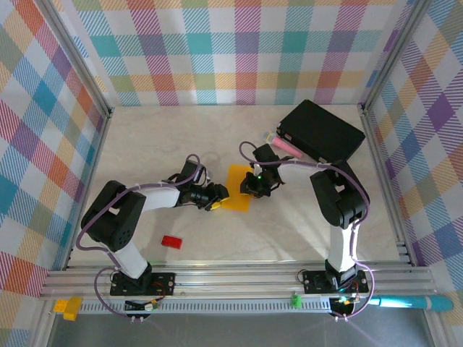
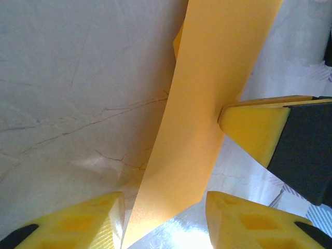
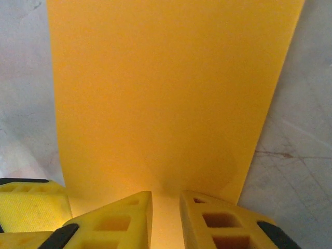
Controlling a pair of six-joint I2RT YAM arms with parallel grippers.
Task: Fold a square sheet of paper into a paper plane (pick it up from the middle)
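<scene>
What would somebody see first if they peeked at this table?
The bright orange-yellow square sheet of paper in the middle of the table, with the left tool and right tool meeting at it. Then the colourful checked walls all around, and the black box at the far right.

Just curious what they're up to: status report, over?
Left gripper open, straddling the square sheet of paper. Right gripper nearly closed, tips on the sheet, grip unclear. Small red block lies apart, not in the way.
</scene>
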